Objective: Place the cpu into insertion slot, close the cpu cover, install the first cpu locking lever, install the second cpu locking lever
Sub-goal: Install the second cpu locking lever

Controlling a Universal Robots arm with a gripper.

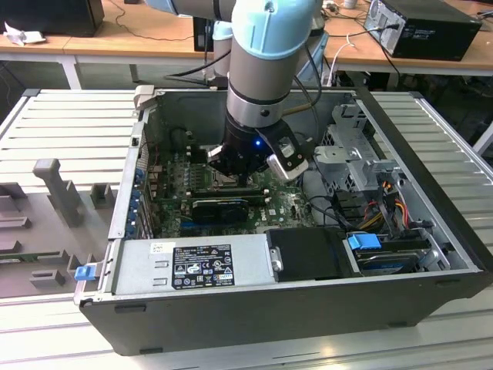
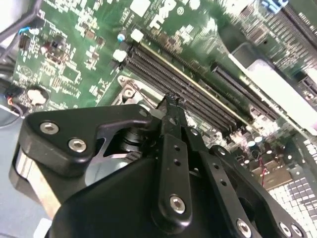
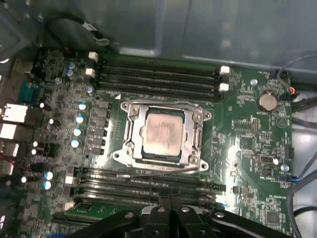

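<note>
The cpu (image 3: 161, 133), a pale silver square, lies in the insertion slot (image 3: 130, 148) on the green motherboard (image 3: 247, 124). The cpu cover (image 3: 196, 134), a silvery frame with a window, lies flat around the chip. A thin metal lever rod (image 3: 148, 173) runs along the socket side nearest my gripper. My gripper (image 3: 170, 198) is shut with nothing between its fingers, its tip over the memory slots (image 3: 148, 186) just beside the socket. In the second wrist view the gripper (image 2: 171, 105) points at the socket corner (image 2: 130, 91). In the exterior view the gripper (image 1: 231, 171) is low inside the computer case (image 1: 254, 308).
Long black memory slots (image 3: 158, 77) flank the socket on both sides. A black expansion card (image 1: 219, 206) lies close by. Drive cages and cable bundles (image 1: 370, 200) fill the exterior view's right of the case. The power supply (image 1: 192, 266) sits along the near wall.
</note>
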